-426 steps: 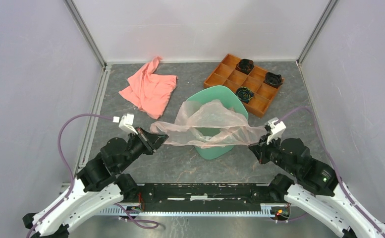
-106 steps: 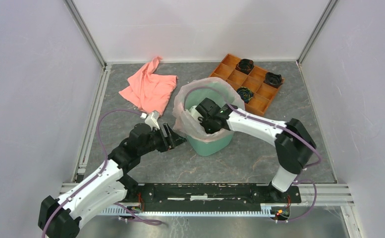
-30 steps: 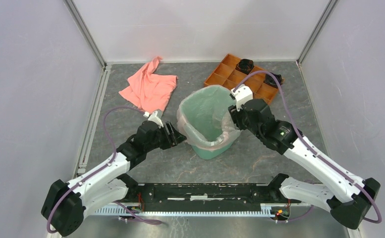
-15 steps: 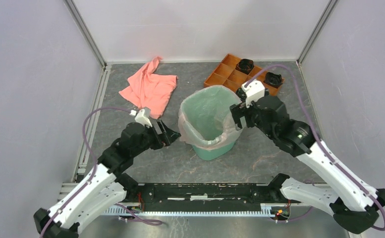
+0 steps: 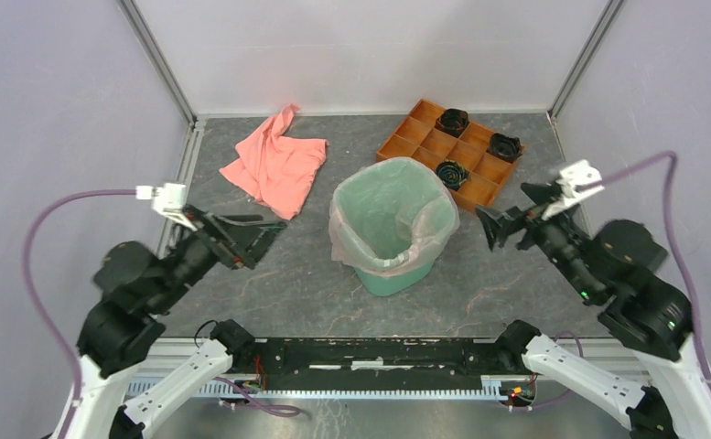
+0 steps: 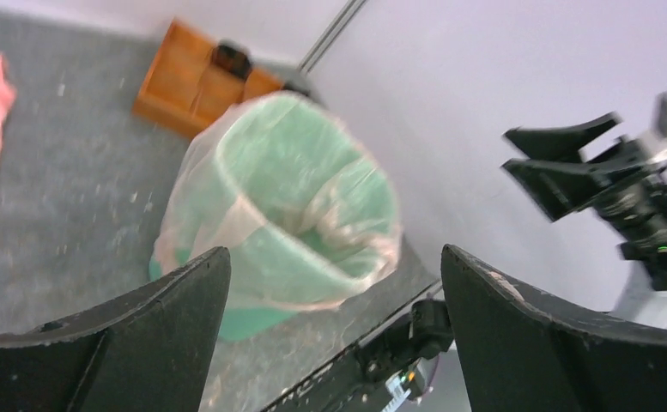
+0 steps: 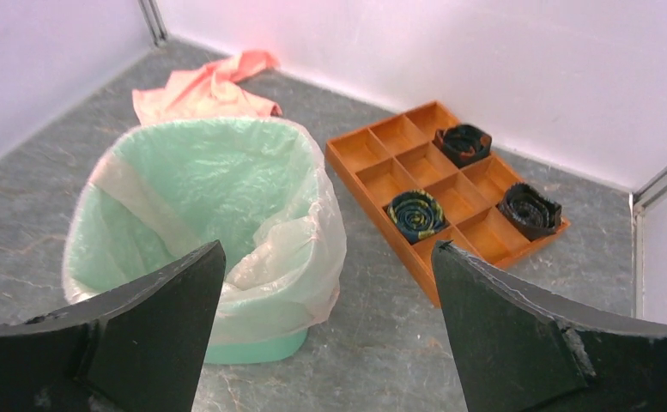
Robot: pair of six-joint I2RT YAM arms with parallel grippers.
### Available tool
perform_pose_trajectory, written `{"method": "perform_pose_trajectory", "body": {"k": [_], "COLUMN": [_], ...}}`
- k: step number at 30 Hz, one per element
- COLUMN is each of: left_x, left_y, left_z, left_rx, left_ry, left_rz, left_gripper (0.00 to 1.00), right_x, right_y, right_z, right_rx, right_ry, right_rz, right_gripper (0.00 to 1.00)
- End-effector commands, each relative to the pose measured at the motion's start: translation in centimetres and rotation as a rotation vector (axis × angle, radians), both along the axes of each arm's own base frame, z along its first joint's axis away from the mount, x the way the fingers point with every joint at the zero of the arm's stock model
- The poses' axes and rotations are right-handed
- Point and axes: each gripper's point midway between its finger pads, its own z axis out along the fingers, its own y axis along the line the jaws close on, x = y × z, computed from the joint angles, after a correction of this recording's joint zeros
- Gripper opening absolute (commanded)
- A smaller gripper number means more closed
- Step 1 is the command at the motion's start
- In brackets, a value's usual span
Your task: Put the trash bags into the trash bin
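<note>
Pink translucent film of the trash bag (image 5: 347, 219) is lining the mint-green trash bin (image 5: 390, 279). Its edge is folding over the rim, hiding the upper wall and veiling the inside. Motion blur is smearing the left gripper (image 6: 334, 253) in the top view. It and the right gripper (image 7: 327, 253) are hanging on either side of the bin, jaws spread wide and gripping nothing. An orange tray (image 5: 422, 139) is holding three black coils (image 5: 451, 172) in separate compartments.
</note>
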Motion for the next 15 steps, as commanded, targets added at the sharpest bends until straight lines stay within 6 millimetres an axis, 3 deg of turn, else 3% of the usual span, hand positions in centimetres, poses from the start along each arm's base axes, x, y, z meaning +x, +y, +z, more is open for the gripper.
{"method": "perform_pose_trajectory", "body": {"k": [1,6,15], "left_x": [-2.4,-3.9,-4.7], "left_y": [1.4,3.1,4.5], "left_z": [7.6,12.1,14.3], "left_rx": [0.000,-0.014,-0.024], "left_ry": [-0.273,-0.418,-0.472], "left_rz": [-0.034,0.003,0.042], "left_gripper": [0.99,1.00,1.00], "right_x": [-2.7,-5.8,-7.8], "right_y": [-2.0,-4.8,-7.3], "right_z": [4.1,6.8,8.7], "right_rx": [0.102,0.181,0.226], "right_ry": [-0.128,-0.218,-0.287], "right_rz": [0.028,0.028,0.004], "right_gripper": [0.98,0.98,0.98]}}
